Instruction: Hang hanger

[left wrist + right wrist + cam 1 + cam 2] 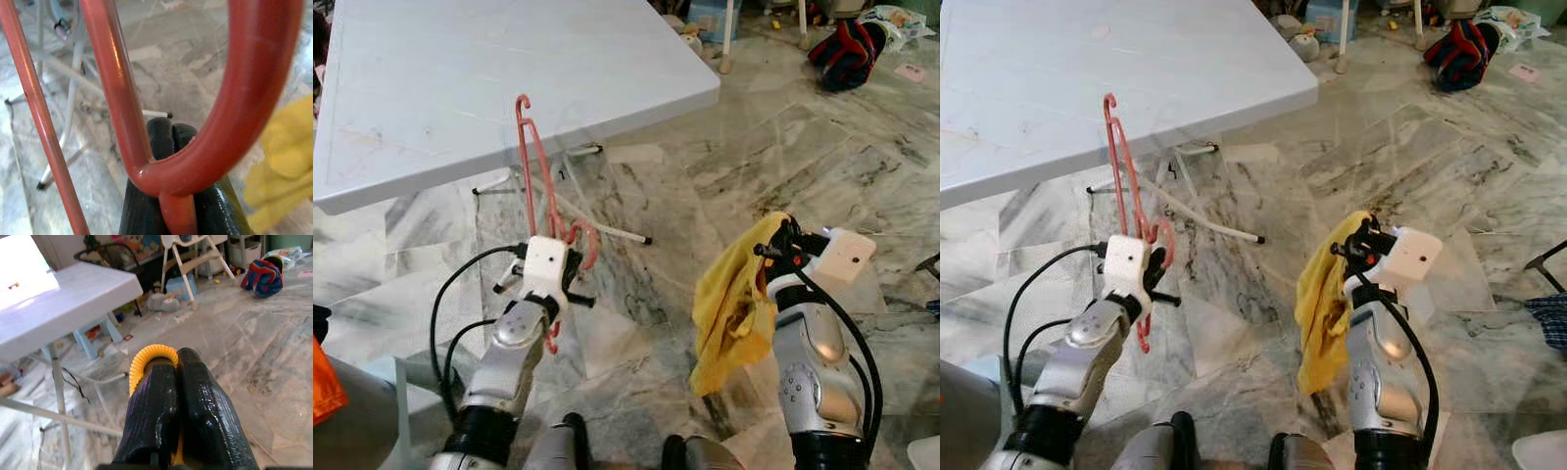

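Hanger [146, 161] pinched between pincer fingers [161, 142]

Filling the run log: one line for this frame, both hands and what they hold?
left hand: shut on pink hanger, hook up by white table edge | right hand: shut on yellow cloth, draped | hanger not hung

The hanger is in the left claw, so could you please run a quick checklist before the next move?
1. Left claw shut on the pink hanger: ok.
2. Hanger hook points up, free of the white table edge: ok.
3. Right claw shut on the yellow cloth: ok.
4. Cloth hangs apart from the hanger: ok.
5. Rail or rod to hang it on: cannot tell.
6. Marble floor ahead free of obstacles: no, table and its legs close by; toys lie farther off.
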